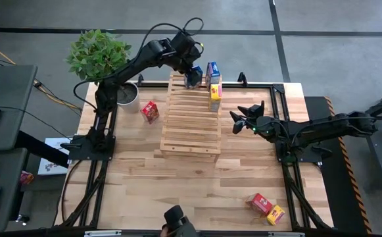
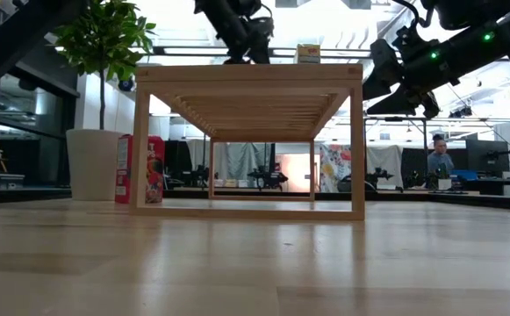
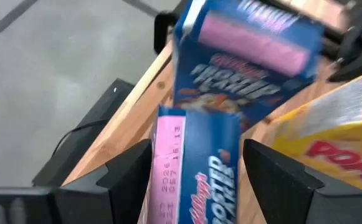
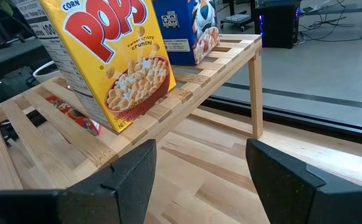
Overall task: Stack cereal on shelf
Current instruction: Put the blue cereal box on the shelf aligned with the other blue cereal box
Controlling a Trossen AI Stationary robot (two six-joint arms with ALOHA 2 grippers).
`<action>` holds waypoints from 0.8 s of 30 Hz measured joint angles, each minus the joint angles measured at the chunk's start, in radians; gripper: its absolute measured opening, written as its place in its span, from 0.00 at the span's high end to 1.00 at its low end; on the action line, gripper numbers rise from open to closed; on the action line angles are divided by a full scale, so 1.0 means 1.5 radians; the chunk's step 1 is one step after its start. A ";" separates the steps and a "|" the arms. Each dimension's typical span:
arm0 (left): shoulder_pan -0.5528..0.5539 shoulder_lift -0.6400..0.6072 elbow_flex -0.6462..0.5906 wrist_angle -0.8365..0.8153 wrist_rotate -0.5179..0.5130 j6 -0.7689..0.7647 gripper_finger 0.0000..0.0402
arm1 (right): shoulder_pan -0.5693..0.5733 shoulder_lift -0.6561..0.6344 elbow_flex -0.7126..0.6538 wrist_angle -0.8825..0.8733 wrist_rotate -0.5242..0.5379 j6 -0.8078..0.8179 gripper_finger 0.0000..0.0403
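The pale slatted shelf [image 1: 191, 118] stands mid-table. At the far end of its flat top stand a blue cereal box [image 1: 212, 72] and, beside it, a second blue box [image 3: 193, 168], which stands between the open fingers of my left gripper [image 1: 192, 78]. A narrow gap shows on each side of that box. A yellow box [image 1: 215, 95] stands upright just nearer on the same top. A red box [image 1: 150, 112] stands on the table left of the shelf. A red box [image 1: 261, 204] and a yellow box [image 1: 276, 214] lie near the table's front right. My right gripper [image 1: 240, 118] hovers open, right of the shelf.
A potted plant [image 1: 102, 56] stands at the far left corner, close to the left arm. Black clamps [image 1: 277, 89] sit on the table's far edge. The near part of the shelf's top is bare slats.
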 joint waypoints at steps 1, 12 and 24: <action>0.000 0.000 0.011 0.001 0.001 -0.001 0.40 | 0.000 0.000 0.000 0.000 0.000 0.000 0.40; -0.004 -0.081 0.014 0.018 0.001 0.032 0.41 | 0.000 0.000 0.000 0.000 -0.006 0.000 0.40; -0.001 -0.190 -0.156 0.090 -0.167 0.071 0.97 | 0.000 0.000 0.000 -0.010 -0.008 0.001 0.40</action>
